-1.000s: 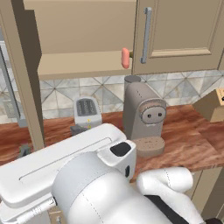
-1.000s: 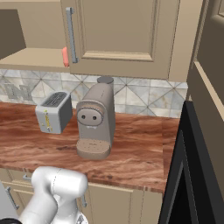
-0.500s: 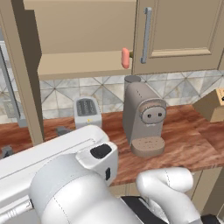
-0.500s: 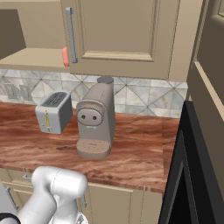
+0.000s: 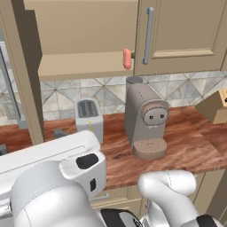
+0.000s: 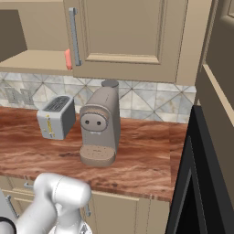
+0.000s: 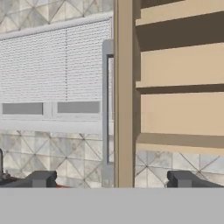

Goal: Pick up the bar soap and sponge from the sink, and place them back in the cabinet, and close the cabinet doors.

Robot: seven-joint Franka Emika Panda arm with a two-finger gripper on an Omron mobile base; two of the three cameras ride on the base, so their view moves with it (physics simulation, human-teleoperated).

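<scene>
The tan cabinet (image 5: 84, 66) hangs above the counter. Its left door (image 5: 21, 84) is swung open and its right door (image 5: 181, 35) looks shut. The salmon-pink bar soap (image 5: 127, 58) (image 6: 67, 58) lies at the front edge of the cabinet's bottom board, beside the right door's silver handle (image 5: 148, 35). In the hand view my gripper (image 7: 112, 179) is open and holds nothing. It faces the open door's edge (image 7: 124, 87) and its bar handle (image 7: 106, 109), with the cabinet's shelves (image 7: 179, 87) to the right. The sponge and the sink are out of view.
A toaster (image 5: 88, 117) and a tan coffee machine (image 5: 144, 122) stand on the reddish wood counter (image 5: 186, 146). A knife block (image 5: 215, 106) sits at the far right. A tall black appliance (image 6: 201, 183) borders the counter on the right. Window blinds (image 7: 57, 74) lie behind the open door.
My arm's big white links have swung left and nearer to the left base camera. The soap, doors and counter things have stayed put, and the jaws are as wide as before.
</scene>
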